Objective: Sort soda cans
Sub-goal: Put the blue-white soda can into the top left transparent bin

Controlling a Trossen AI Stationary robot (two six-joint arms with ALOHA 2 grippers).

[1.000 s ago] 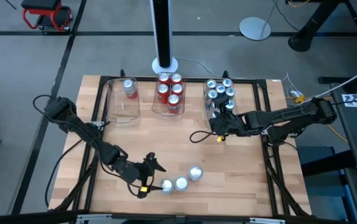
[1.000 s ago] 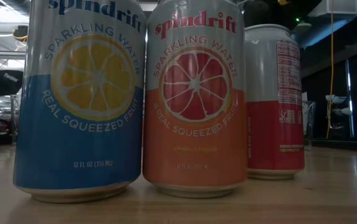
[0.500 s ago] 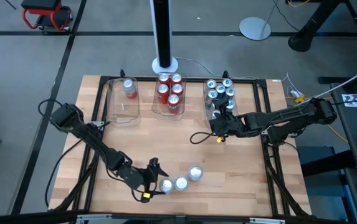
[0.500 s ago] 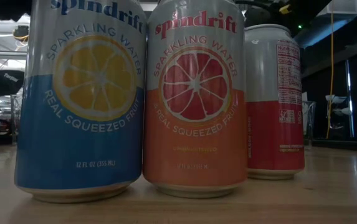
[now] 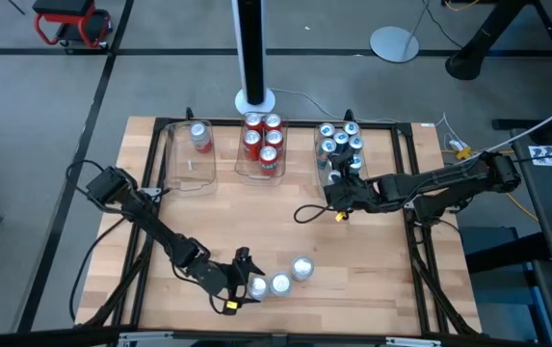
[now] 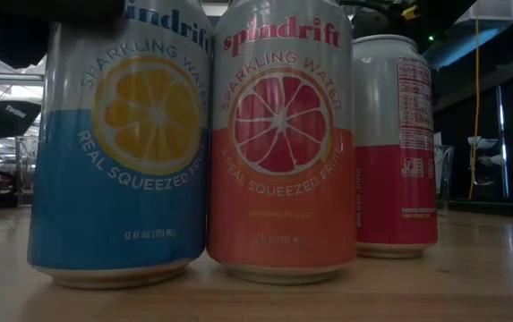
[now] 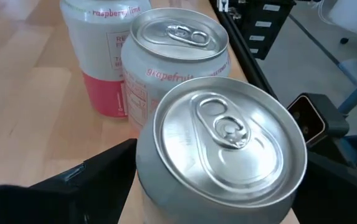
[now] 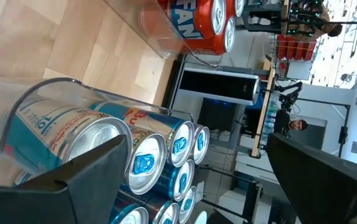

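Three soda cans stand upright in a row near the table's front edge: a blue lemon can (image 5: 257,286) (image 6: 117,152), a grapefruit can (image 5: 280,284) (image 6: 278,143) and a raspberry-lime can (image 5: 302,268) (image 6: 395,143). My left gripper (image 5: 245,282) is open, with one finger on either side of the blue can's top (image 7: 228,140). My right gripper (image 5: 338,198) hangs open at the near end of the right tray (image 5: 326,166), touching nothing. Several blue cans (image 8: 147,158) fill that tray. My left gripper straddles the blue can's upper wall (image 7: 142,186), coming at it slanting down from the table's left. One dark finger (image 7: 97,180) lies close against that wall and the other (image 7: 340,180) on the opposite side. Whether both touch, I cannot tell. The can stands upright on the table.
At the far edge stand three clear trays: the left one (image 5: 187,166) holds one can (image 5: 200,137), the middle one (image 5: 259,173) several red cans (image 5: 262,145). A black post's white base (image 5: 254,99) stands behind them. Bare wood lies between the trays and the three cans.
My left gripper has sunk and gone toward the table's right and near edges, bringing its open fingers around the blue can. The can has slid slightly toward the grapefruit can and turned a little about its upright axis.
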